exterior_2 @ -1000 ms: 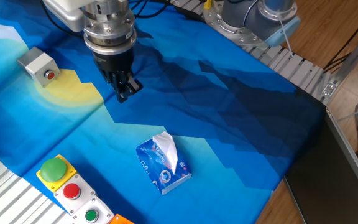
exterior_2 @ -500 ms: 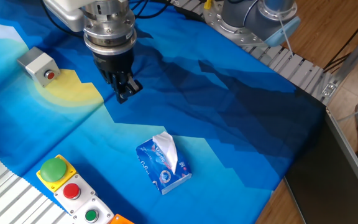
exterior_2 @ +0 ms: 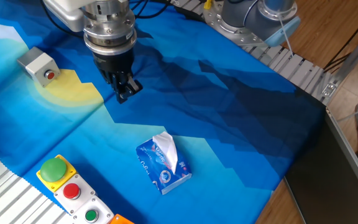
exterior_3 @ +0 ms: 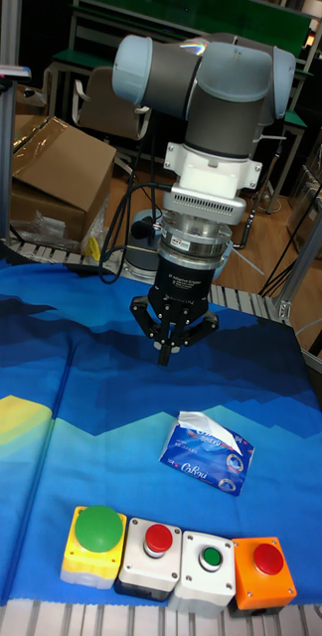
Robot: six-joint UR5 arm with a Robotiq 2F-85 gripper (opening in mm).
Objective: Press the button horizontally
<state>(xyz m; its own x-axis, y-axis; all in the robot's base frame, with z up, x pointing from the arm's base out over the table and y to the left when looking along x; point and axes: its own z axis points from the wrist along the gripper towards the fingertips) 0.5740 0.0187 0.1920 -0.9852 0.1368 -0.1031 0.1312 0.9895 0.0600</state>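
The button (exterior_2: 50, 75) is a small red disc in the right-facing side of a light-grey box (exterior_2: 36, 63), which sits on the blue cloth at the far left, by a yellow patch. In the tall fixed view the box is out of view. My gripper (exterior_2: 124, 93) hangs above the cloth about a hand's width right of the box and slightly nearer the camera. In the tall fixed view the gripper (exterior_3: 165, 354) points down, its black fingertips meeting in one point with nothing between them.
A blue tissue pack (exterior_2: 163, 164) lies mid-cloth, in front of the gripper. Along the near edge stands a row of button panels: a yellow one with a green dome (exterior_3: 93, 540), a white one with a red button (exterior_3: 156, 552), then a white (exterior_3: 209, 564) and an orange (exterior_3: 264, 571) panel.
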